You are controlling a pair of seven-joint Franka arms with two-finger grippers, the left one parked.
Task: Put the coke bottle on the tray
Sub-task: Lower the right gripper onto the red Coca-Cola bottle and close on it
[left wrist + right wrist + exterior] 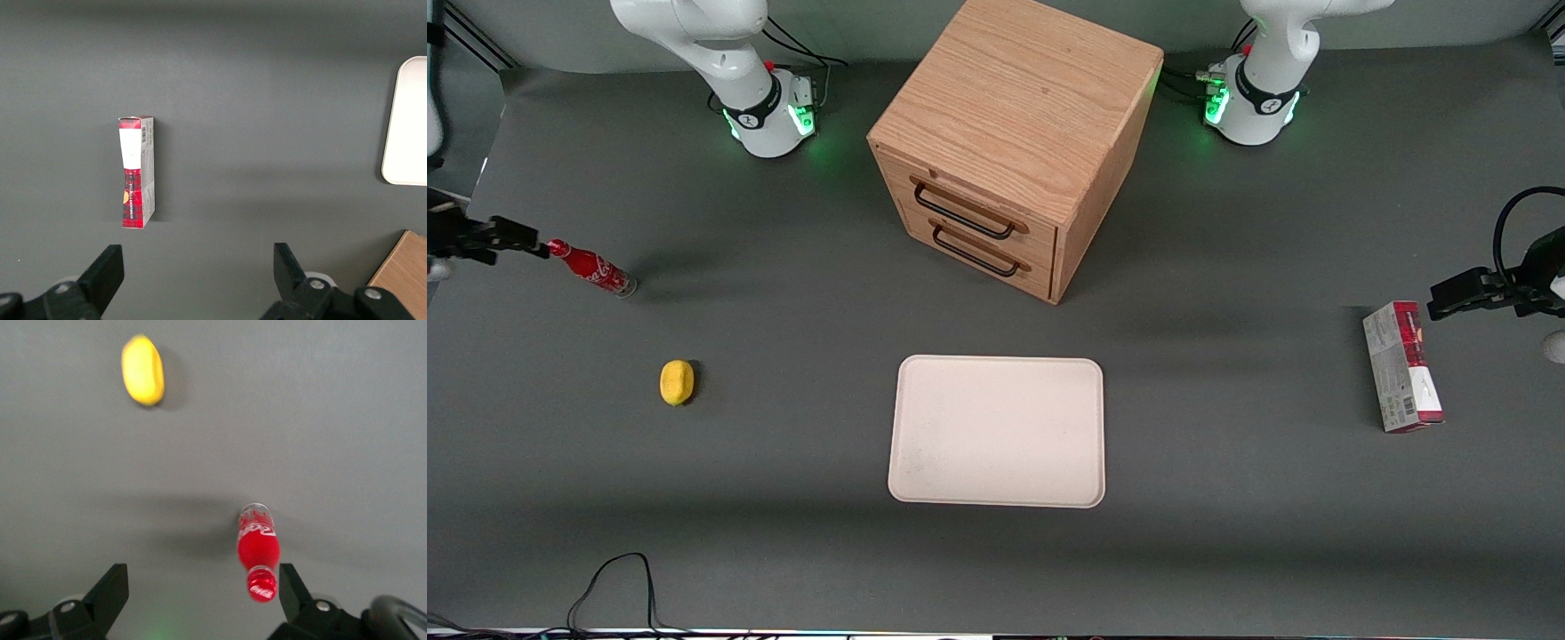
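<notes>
From the front, the coke bottle [592, 268] stands on the dark grey table [1227, 551] toward the working arm's end, well apart from the tray [997, 431], which lies flat near the middle, in front of the wooden two-drawer cabinet [1009, 142]. The gripper [516, 238] hangs just beside the bottle's cap, at about cap height. A yellow lemon [677, 382] lies nearer the camera than the bottle. A red-and-grey carton [1402, 366] lies toward the parked arm's end. The table is covered in a matte grey sheet; a black cable [618, 578] loops at its near edge.

The left wrist camera shows the carton [137, 172] lying on the grey surface, a corner of the tray [407, 120] and a corner of the cabinet [407, 277].

The right wrist camera shows the gripper [203, 593] spread wide, holding nothing, with the bottle [258, 550] between the finger lines but close to one finger [293, 590]. The lemon [143, 370] lies well apart.

The likely trouble: the bottle is slim and upright, and sits off-centre in the opening, so the nearer finger could nudge it over as the jaws close. A grip high at the cap could let it swing or slip during the long carry to the tray.
</notes>
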